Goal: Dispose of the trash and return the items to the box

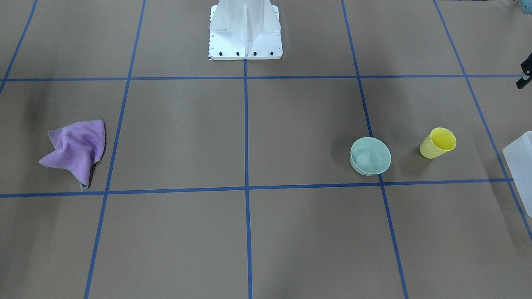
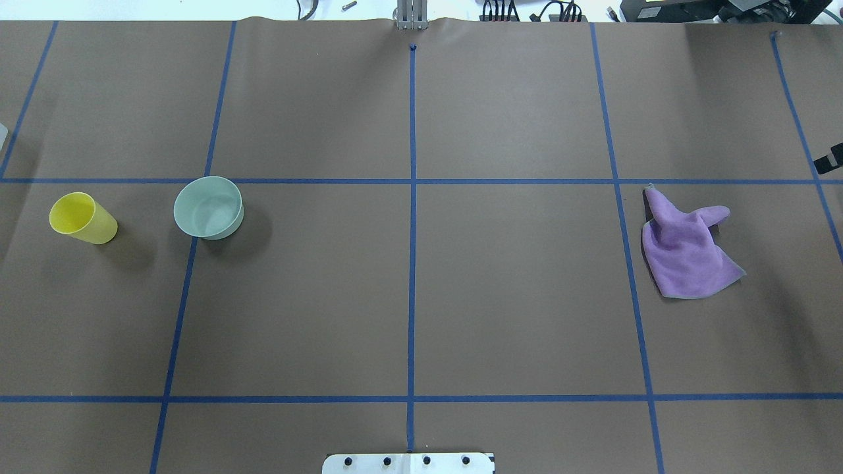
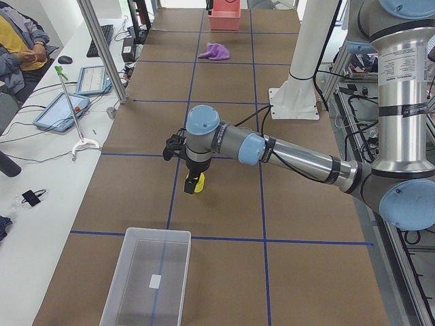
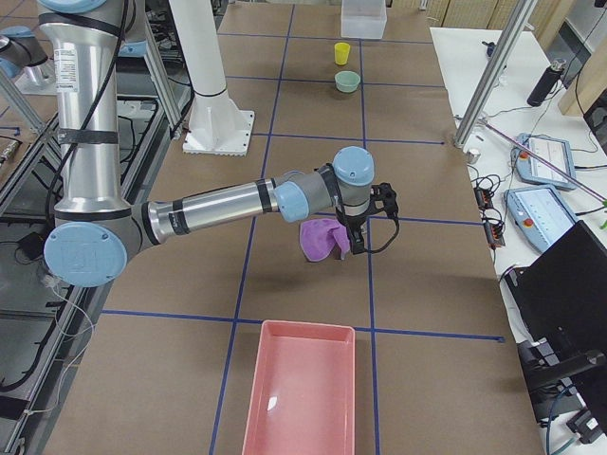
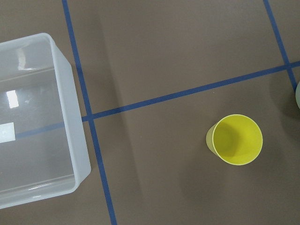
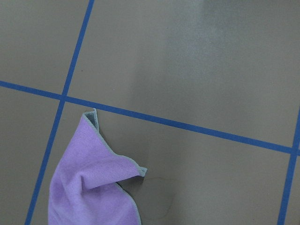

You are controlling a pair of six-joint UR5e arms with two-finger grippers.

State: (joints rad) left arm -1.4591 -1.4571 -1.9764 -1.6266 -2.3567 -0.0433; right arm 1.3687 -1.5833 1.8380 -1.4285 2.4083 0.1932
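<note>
Hovering near the yellow cup (image 5: 236, 139) with the left gripper (image 3: 190, 182), just past the clear box (image 3: 146, 282) at the near end; cannot tell whether spread or closed. Beside the cup, a green bowl (image 2: 208, 207). Farther along, the purple cloth (image 2: 685, 253) close by the right gripper (image 4: 353, 237), likewise impossible to judge. Beyond it, the pink tray (image 4: 302, 393). Seemingly an opening approach, with nothing put away yet. Next: lower squarely over the cup's rim, then pinch.
</note>
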